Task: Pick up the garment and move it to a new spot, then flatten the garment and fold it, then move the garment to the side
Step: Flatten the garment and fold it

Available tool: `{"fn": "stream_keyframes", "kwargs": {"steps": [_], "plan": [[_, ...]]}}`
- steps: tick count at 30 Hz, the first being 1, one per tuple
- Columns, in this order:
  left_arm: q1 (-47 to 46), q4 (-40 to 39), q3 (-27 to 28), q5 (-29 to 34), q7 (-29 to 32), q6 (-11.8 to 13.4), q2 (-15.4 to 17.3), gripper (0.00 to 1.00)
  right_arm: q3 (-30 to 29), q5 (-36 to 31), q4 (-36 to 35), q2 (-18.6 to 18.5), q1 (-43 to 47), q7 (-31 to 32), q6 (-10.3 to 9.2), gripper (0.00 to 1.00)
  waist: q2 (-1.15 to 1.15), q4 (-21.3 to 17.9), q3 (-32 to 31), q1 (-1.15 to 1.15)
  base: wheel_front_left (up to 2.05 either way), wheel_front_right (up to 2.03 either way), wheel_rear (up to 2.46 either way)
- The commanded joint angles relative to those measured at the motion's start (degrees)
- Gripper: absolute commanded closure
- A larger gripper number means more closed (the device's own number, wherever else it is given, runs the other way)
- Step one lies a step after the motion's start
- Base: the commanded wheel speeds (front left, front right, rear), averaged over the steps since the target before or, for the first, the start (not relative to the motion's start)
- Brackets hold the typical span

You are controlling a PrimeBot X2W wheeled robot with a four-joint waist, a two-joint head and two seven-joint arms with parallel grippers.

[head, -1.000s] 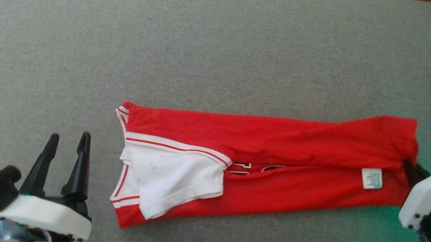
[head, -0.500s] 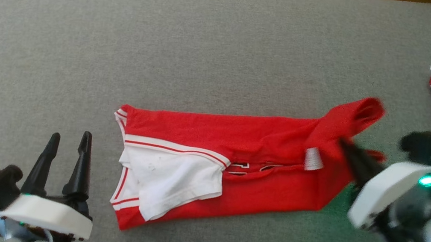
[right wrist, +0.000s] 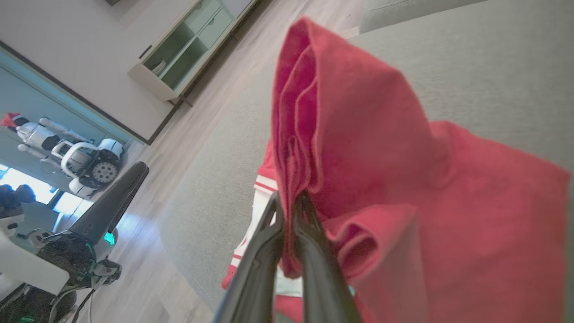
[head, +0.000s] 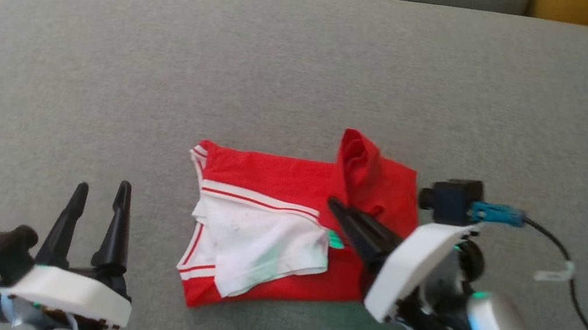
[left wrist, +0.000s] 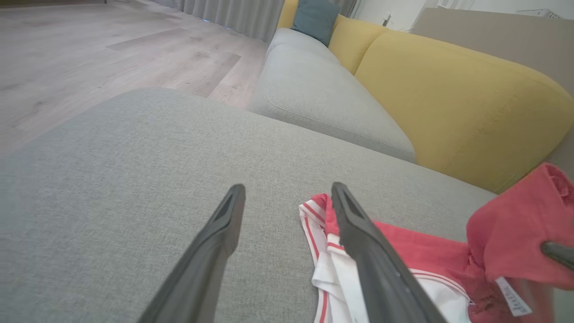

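My right hand [head: 332, 202] is pinched shut on a bunched edge of the red garment [head: 269, 170]. It holds that end lifted and doubled back over the rest, just right of centre in the head view. The garment lies in the middle of the grey sofa cushion [head: 228, 60], with its white-trimmed end toward the left of the frame. My left hand [head: 103, 187] shows at the lower left with its fingers spread wide, holding nothing and apart from the cloth.

I judge this to be a light, limp jersey knit. In the right wrist view it drapes from the pinch in soft folds, with several layers gathered between the fingers. It will not hold a crease by itself, and the woven cushion looks grippy, so a dragged edge may pull the lower layers askew. I would take hold at edges and corners, pinching all layers together. The trimmed corner [head: 189, 272] nearest the left hand looks like the best purchase on that side.
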Motion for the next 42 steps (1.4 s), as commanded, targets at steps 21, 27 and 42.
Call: {"fn": "stream_keyframes", "kwargs": {"steps": [21,27,42], "plan": [[-3.27,-0.32,-1.04,0.09,0.02,-0.43,0.27,0.00,17.80,16.50,20.03,2.37,-13.94,-15.38,-0.05,1.00,0.00,10.25,-1.34,0.00,0.00,0.00,0.00],[-3.19,-0.01,-1.60,0.05,0.13,-0.44,0.25,0.00,22.99,21.84,25.34,2.37,-17.31,-20.29,-0.05,0.69,0.00,10.93,-1.84,0.00,0.00,0.00,0.00],[-3.25,-0.05,-1.48,-0.40,-0.20,-0.06,0.49,0.00,30.18,31.02,27.75,2.38,-24.66,-31.31,-0.05,0.00,0.00,8.42,-1.58,0.00,0.00,0.00,0.00]]}}
